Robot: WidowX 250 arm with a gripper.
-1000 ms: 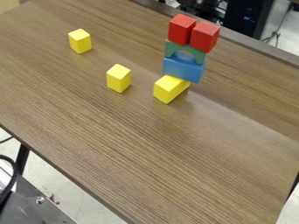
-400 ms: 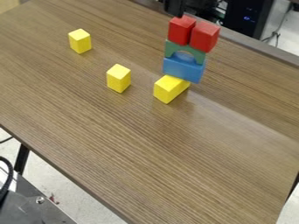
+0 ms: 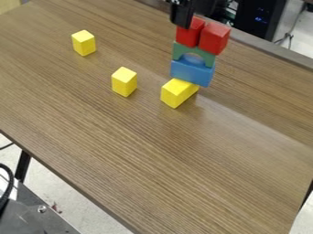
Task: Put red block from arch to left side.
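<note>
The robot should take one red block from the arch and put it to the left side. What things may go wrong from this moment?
The gripper is right at the left red block, so a slightly low or sideways approach might knock it off. The right red block sits close beside it and may get dragged or tipped. Both rest on the green arch, stacked on the blue block, so a push could topple the stack.

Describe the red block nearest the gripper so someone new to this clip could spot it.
On the wooden table, find the stack by the far edge, with a green arch on a blue block. Two red blocks top it; the wanted red block is the left one in view, directly below the gripper.
</note>
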